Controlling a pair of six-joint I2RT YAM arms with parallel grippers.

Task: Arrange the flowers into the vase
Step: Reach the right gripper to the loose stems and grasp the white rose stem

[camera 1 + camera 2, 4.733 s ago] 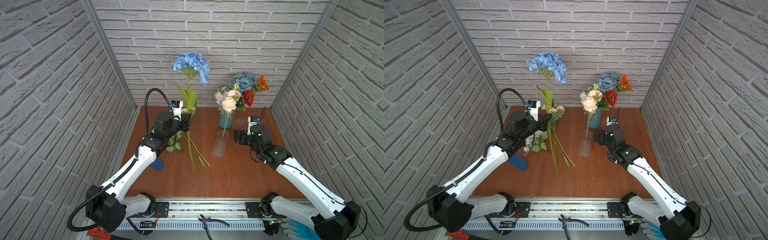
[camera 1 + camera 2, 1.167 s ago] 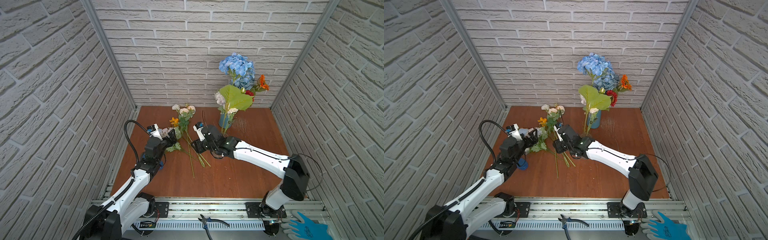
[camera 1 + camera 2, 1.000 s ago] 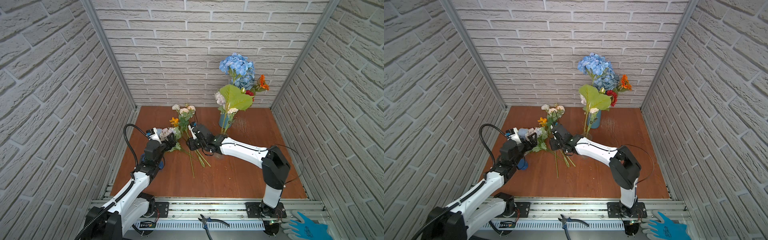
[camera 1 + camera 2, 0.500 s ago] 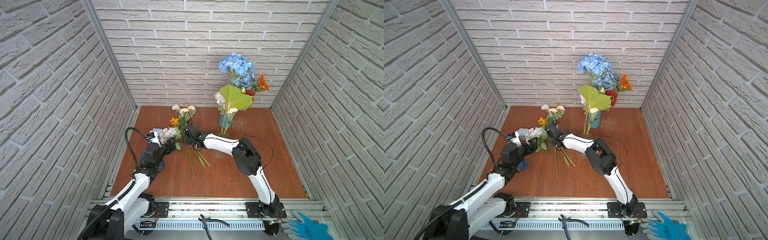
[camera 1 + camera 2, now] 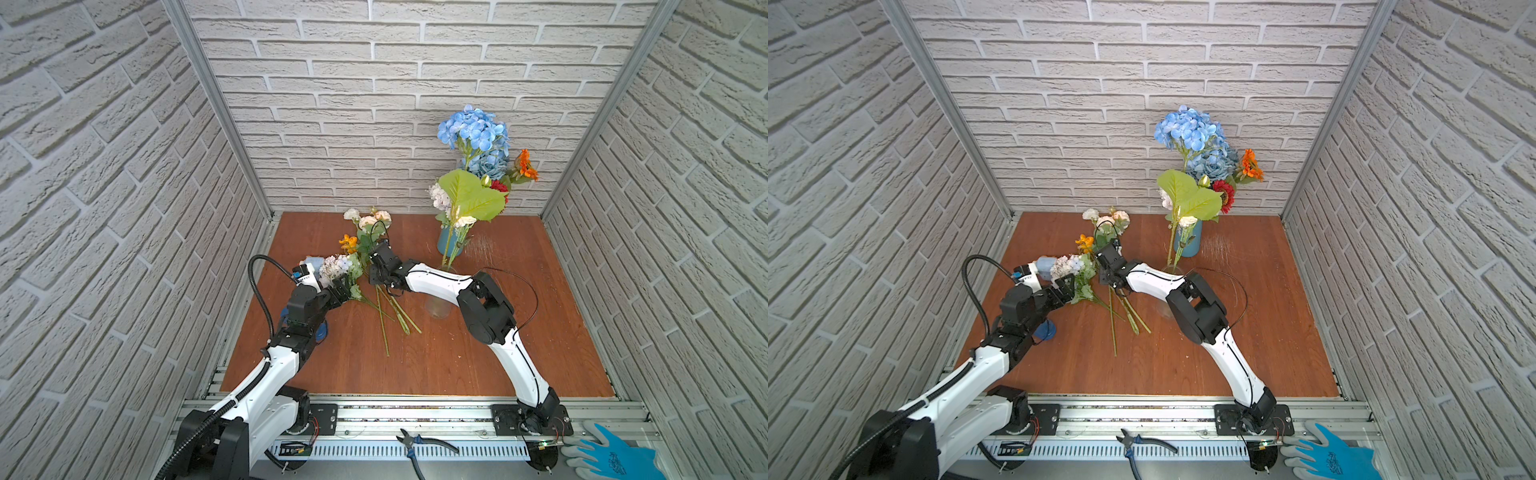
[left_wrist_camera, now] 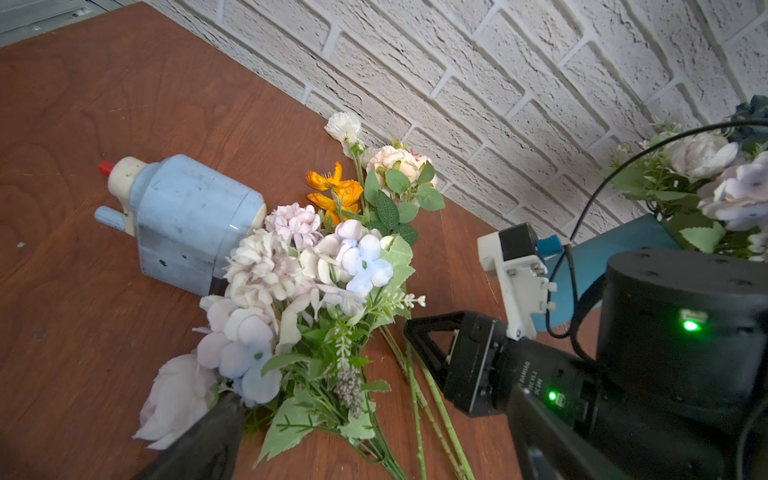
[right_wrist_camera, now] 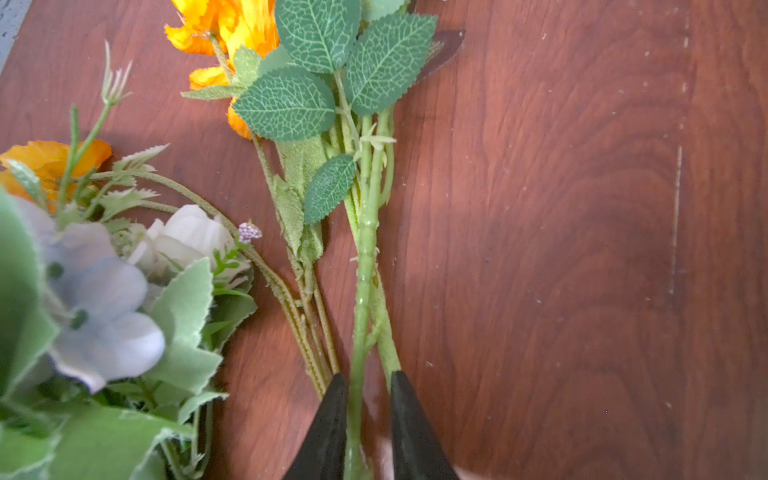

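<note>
Blue hydrangea (image 5: 473, 126), dusty-blue, red and orange flowers stand in the blue vase (image 5: 448, 245) and the clear glass vase (image 5: 438, 307) at the back right. Three bunches lie on the wooden table: cream roses (image 5: 368, 220), an orange bloom (image 5: 348, 241) and a lilac-white cluster (image 5: 336, 266). My right gripper (image 7: 368, 415) reaches across the middle, its fingers closing around the cream roses' green stem (image 7: 365, 266) low on the table. My left gripper (image 6: 374, 449) stands open, its wide fingers empty above the lilac-white cluster.
A pale blue pencil sharpener with a red tip lies touching the lilac cluster's heads. A small blue object (image 5: 322, 332) sits under the left arm. Brick walls close three sides. Pliers (image 5: 424, 442) and a blue glove (image 5: 611, 457) lie on the front rail.
The right arm has swung left across the table to the lying stems and its jaws have narrowed around one. The left gripper has come down and toward the front of the table, above the lilac cluster, now wide.
</note>
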